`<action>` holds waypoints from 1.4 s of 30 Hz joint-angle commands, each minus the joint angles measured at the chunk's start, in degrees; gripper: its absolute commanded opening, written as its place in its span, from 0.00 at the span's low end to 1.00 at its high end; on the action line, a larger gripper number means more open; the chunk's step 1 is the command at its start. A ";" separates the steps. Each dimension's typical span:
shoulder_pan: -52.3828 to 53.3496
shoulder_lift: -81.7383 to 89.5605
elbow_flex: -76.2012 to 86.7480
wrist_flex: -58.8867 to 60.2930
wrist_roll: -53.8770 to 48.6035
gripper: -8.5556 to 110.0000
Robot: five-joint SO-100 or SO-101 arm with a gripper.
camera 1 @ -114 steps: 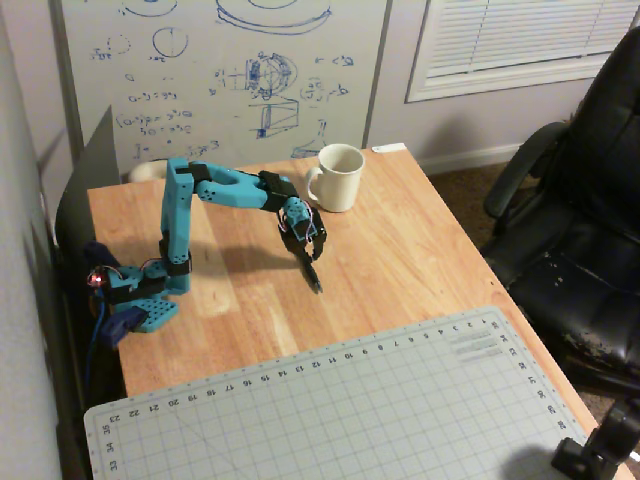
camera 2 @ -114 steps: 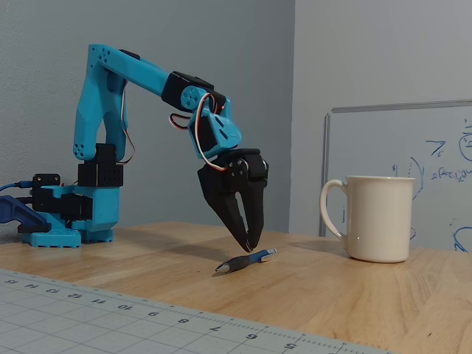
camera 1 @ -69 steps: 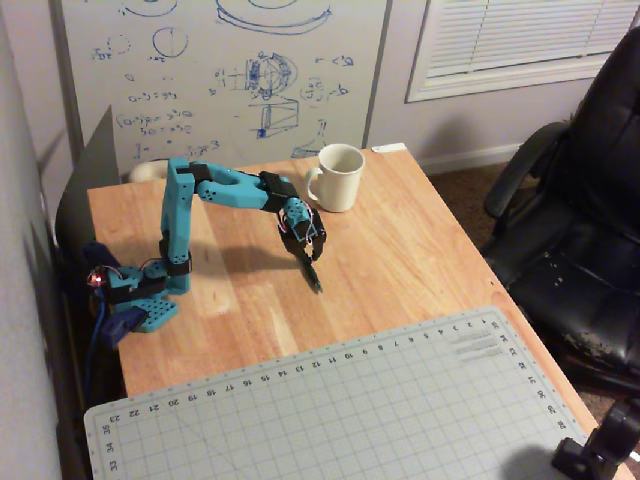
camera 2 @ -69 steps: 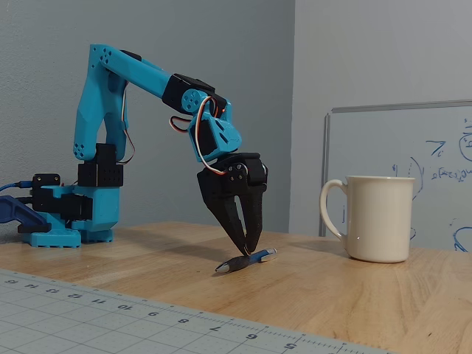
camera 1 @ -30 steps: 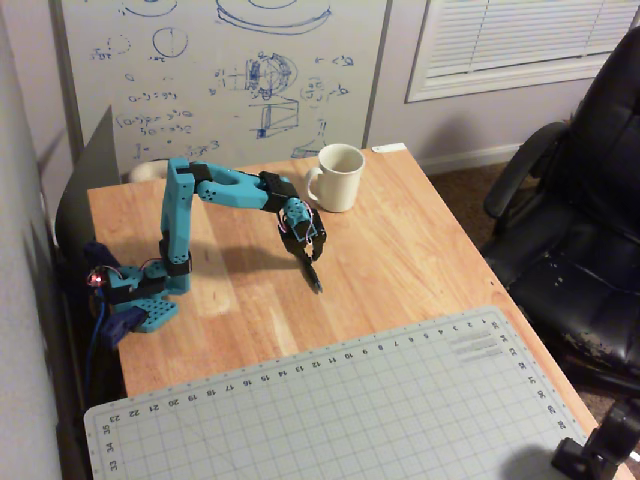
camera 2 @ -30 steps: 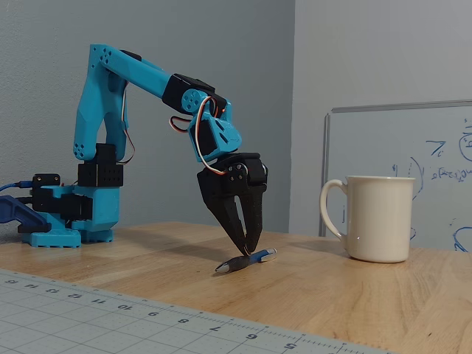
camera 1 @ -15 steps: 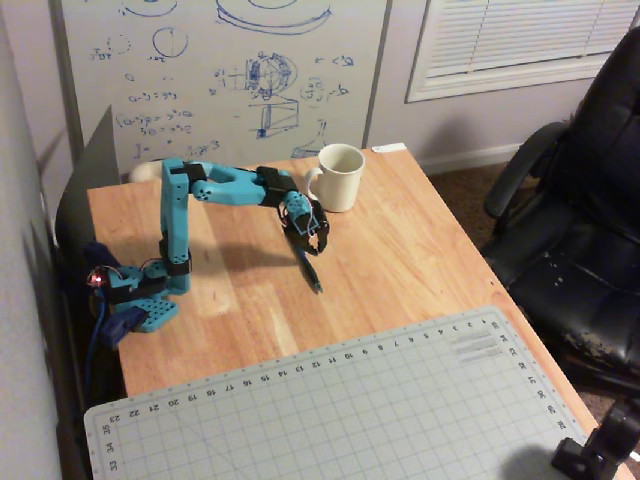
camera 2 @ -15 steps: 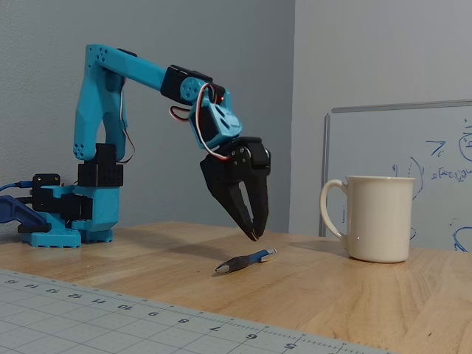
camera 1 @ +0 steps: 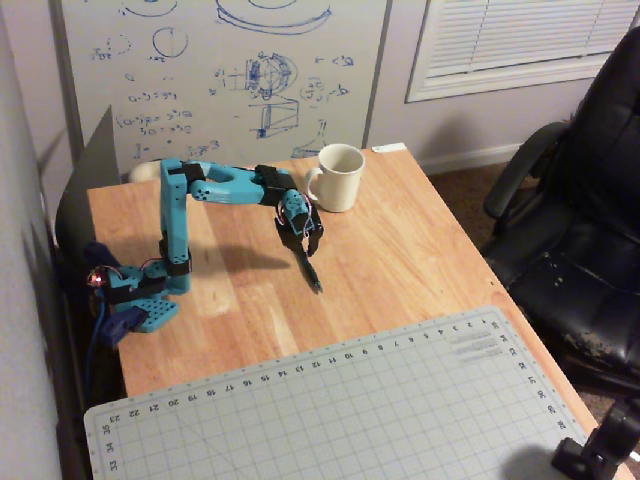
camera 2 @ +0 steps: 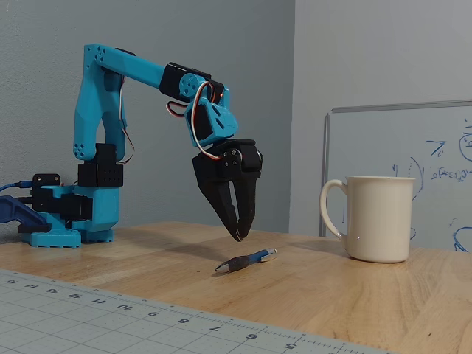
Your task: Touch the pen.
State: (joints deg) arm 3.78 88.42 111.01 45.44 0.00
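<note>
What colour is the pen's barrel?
Blue, with a dark grip; the pen shows best in the fixed view.

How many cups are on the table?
1. The white mug stands upright on the wooden table, beyond the gripper and the pen in the overhead view. None looks hidden.

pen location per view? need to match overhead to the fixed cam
Overhead view: pen lies on the wood just below the pincer, centre of the picture, above the cutting mat.
Fixed view: pen lies low centre, under the pincer tip.
Shared landmark: white mug, right of the pen in both.
</note>
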 commanded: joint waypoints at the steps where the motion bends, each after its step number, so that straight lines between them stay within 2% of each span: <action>1: -0.53 5.01 -4.92 0.18 0.44 0.08; 30: 0.09 3.87 -3.96 0.62 0.09 0.08; 42: 0.18 -3.34 -5.01 0.00 0.35 0.08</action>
State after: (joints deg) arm 3.78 84.02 110.39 45.53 0.00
